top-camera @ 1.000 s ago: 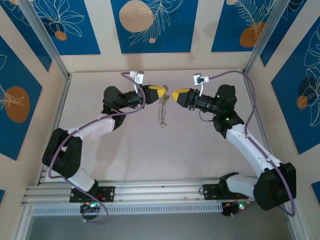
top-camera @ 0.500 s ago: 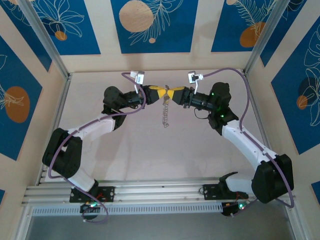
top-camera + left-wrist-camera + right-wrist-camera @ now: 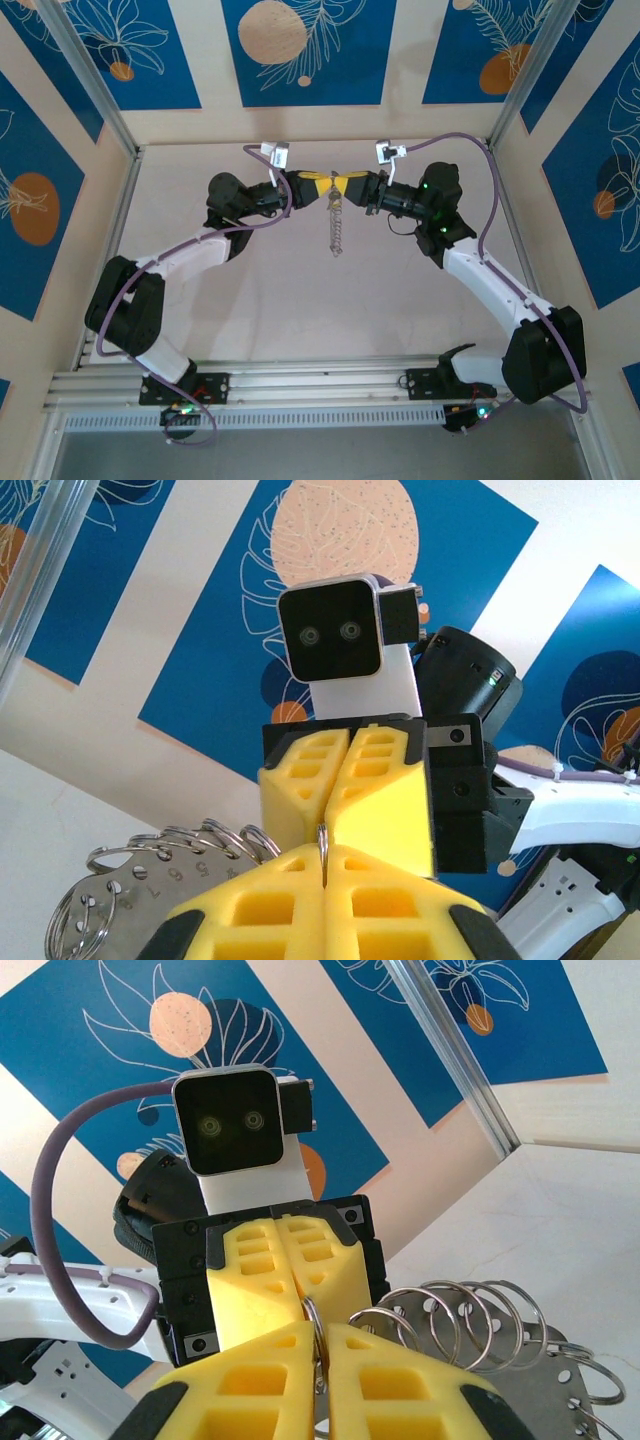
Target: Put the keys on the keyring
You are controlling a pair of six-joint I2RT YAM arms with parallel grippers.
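The keyring (image 3: 336,226) is a metal plate with numbered holes (image 3: 110,912) that carries several wire rings (image 3: 470,1318), and it hangs above the table between the two arms. My left gripper (image 3: 326,186) and right gripper (image 3: 347,187) meet tip to tip over it. Each is shut on the same thin ring. In the left wrist view the ring (image 3: 322,837) stands edge-on in the seam of my left gripper (image 3: 325,865). The right wrist view shows the ring (image 3: 312,1316) pinched by my right gripper (image 3: 318,1345). The keys are out of view.
The pale table (image 3: 250,290) is walled by blue-patterned panels (image 3: 300,50) and aluminium posts (image 3: 90,90). Each arm's purple cable (image 3: 470,145) loops above its wrist. The mounting rail (image 3: 320,385) runs along the near edge.
My right gripper has moved left until it met the left one and has shut on the ring. The hanging keyring has turned and swung slightly. The left arm has held still.
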